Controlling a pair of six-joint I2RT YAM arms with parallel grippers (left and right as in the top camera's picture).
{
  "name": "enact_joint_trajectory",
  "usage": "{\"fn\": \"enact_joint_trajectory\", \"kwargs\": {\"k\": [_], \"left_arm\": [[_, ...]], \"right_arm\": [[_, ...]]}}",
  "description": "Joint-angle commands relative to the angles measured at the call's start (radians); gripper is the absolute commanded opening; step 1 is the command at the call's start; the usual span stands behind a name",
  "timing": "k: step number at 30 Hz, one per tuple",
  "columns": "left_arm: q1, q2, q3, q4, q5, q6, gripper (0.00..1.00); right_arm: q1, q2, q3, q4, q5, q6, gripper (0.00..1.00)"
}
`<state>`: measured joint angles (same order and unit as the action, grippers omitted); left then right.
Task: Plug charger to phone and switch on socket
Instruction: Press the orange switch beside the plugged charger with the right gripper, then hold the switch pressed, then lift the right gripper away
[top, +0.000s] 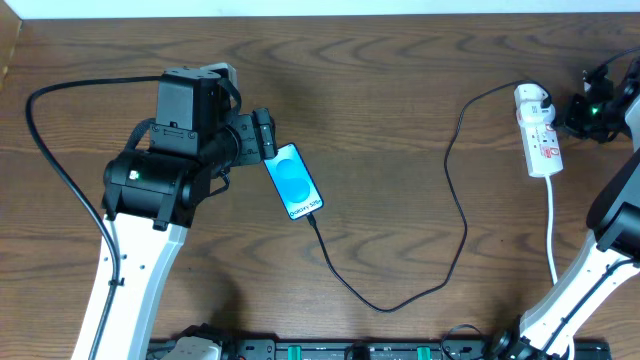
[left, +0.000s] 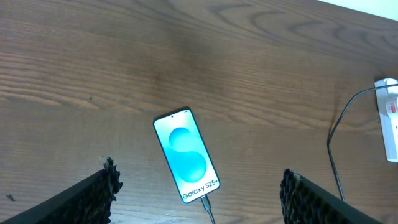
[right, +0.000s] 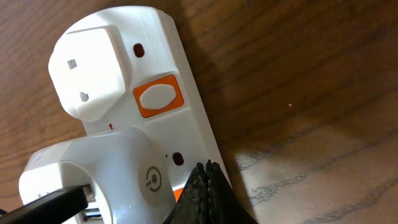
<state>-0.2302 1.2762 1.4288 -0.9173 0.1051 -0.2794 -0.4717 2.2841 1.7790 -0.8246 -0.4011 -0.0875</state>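
The phone (top: 294, 182) lies face up on the table, its cyan screen lit; it also shows in the left wrist view (left: 186, 154). The charger's black cable (top: 455, 190) runs from the phone's lower end (left: 206, 203) in a loop to its white plug adapter (top: 531, 99), seated in the socket (top: 543, 145). My left gripper (left: 199, 199) is open, held high above the table near the phone's upper end and apart from it. My right gripper (right: 208, 171) is shut and empty, its tip on the socket (right: 186, 130) beside the adapter (right: 109, 180), at an orange switch partly hidden under it.
A second orange switch (right: 158, 96) and a white plug (right: 93, 74) sit further along the socket. The socket's white cord (top: 551, 225) runs toward the table's front edge. A black arm cable (top: 60, 170) loops at the left.
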Motion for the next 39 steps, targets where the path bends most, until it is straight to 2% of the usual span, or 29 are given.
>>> {"fn": "enact_joint_trajectory", "kwargs": {"k": [1,10,28,33,39], "left_arm": [[0.005,-0.003,0.009,-0.003,-0.013,0.017,0.85],[0.005,-0.003,0.009,-0.003,-0.013,0.017,0.85],[0.005,-0.003,0.009,-0.003,-0.013,0.017,0.85],[0.005,-0.003,0.009,-0.003,-0.013,0.017,0.85],[0.005,-0.003,0.008,-0.003,-0.013,0.016,0.85]], "right_arm": [[0.067,0.009,-0.026,-0.043,-0.088,-0.026,0.01],[0.087,0.009,-0.026,-0.069,-0.088,-0.013,0.01],[0.130,0.009,-0.042,-0.093,-0.059,0.149,0.01],[0.132,0.009,-0.051,-0.064,0.042,0.236,0.01],[0.103,0.009,-0.050,-0.016,0.016,0.319,0.01]]}}
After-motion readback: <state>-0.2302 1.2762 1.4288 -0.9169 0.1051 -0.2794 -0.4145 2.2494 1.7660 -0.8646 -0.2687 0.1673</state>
